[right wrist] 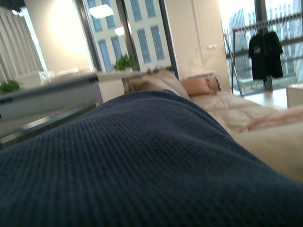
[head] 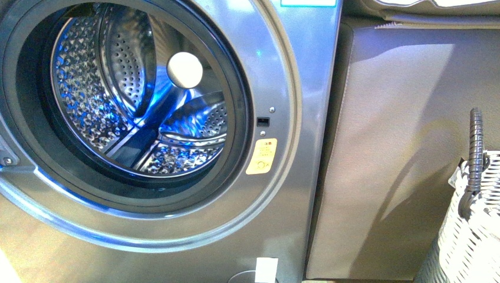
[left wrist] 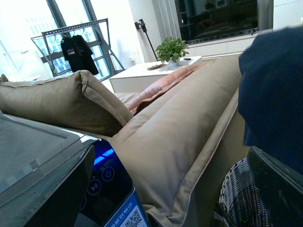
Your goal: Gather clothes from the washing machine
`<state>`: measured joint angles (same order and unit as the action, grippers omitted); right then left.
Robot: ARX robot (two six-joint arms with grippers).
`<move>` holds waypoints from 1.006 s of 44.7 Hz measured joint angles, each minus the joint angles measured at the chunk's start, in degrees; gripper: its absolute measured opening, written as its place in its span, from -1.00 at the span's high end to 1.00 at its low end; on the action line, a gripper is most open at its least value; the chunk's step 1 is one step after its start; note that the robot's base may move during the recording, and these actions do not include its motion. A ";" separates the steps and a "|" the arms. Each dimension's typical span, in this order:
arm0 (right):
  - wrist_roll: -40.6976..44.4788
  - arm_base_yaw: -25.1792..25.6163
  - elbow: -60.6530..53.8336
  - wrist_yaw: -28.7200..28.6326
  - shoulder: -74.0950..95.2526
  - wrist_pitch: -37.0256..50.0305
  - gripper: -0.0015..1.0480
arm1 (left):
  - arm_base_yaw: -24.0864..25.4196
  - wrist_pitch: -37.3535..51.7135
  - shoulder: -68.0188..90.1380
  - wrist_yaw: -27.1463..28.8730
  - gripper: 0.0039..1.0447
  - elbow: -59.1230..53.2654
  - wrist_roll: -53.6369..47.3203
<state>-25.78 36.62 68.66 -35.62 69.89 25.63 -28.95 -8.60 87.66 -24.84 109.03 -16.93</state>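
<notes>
Washing machine (head: pixel 295 177) found empty; carrying is judged underway. Clothes (right wrist: pixel 142 165) lie over the right pincer, grip untellable. Release over basket (head: pixel 471 236) is required next.

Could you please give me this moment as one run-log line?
washing machine: drum looks empty | clothes: out, filling right wrist view | basket: right of machine

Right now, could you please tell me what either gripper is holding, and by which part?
It cannot be told: the dark navy knitted garment covers the right wrist view's foreground, and no gripper fingers show there.
</notes>
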 joint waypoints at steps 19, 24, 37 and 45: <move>33.92 1.07 -19.96 5.57 17.35 -22.08 0.86 | 0.00 0.00 0.00 0.00 -0.88 0.00 0.00; 46.05 0.35 -20.70 7.06 23.19 -30.10 0.86 | 0.02 0.00 0.00 0.00 -0.88 0.00 0.00; 61.05 -0.35 -20.59 8.35 28.30 -35.71 -0.05 | 0.02 0.00 0.00 0.00 -0.88 0.02 0.00; 59.82 -0.42 -20.44 4.92 27.41 -35.17 -0.62 | 0.02 0.00 0.00 0.00 -0.88 0.02 0.00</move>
<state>34.04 36.21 48.23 -30.70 97.30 -9.54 -28.93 -8.60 87.66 -24.84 109.06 -16.93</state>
